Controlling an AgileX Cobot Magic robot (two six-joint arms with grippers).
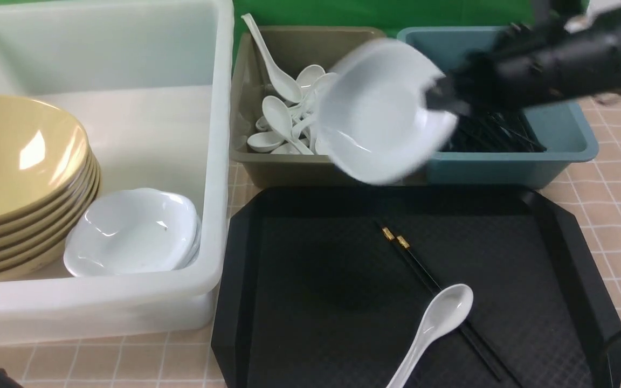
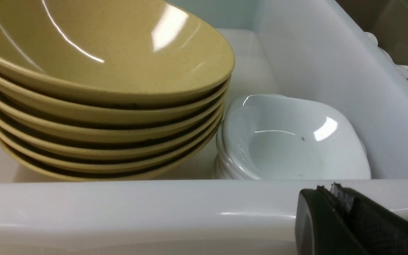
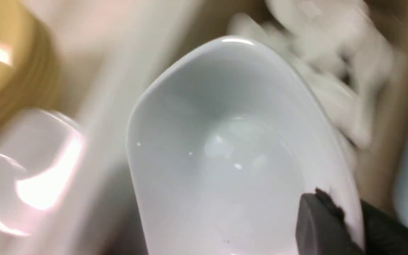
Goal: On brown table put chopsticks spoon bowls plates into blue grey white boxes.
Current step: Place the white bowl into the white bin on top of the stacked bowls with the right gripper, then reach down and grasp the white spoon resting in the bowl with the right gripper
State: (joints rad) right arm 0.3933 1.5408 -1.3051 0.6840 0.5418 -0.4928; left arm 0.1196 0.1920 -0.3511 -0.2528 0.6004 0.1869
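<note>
while nothing on its side calls for it, the left gripper (image 2: 326, 191) hangs just outside the near wall of the white box (image 1: 216, 178), jaws pressed together on nothing, parked clear of the other arm as i judge it. nearest in the middle, the black tray (image 1: 246, 280) sits on the brown table (image 1: 612, 210) and bears what is not yet sorted: one spoon (image 1: 434, 323), scoop up, lying across a pair of chopsticks (image 1: 415, 264). a little further, inside the white box, the bowls (image 1: 19, 161) are nested in one stack and the plates (image 1: 132, 231) in a smaller stack just beside it, like with like, which saves room. beyond the tray, in the air before the grey box (image 1: 251, 108) and the blue box (image 1: 569, 134), a single plate (image 1: 386, 113) is tilted with its hollow toward the front camera. the right gripper (image 1: 440, 97) is clamped on its rim at one corner, and the right wrist view shows one finger (image 3: 317, 223) hooked over the rim. a rim pinch suits so shallow a dish, which offers no other hold. this plate is blurred, and it most likely belongs on the white stack, well to the left. farthest back, the grey box holds loose sorted spoons (image 1: 281, 116) and the blue box a bundle of sorted chopsticks (image 1: 496, 137), one kind to each tub.
</note>
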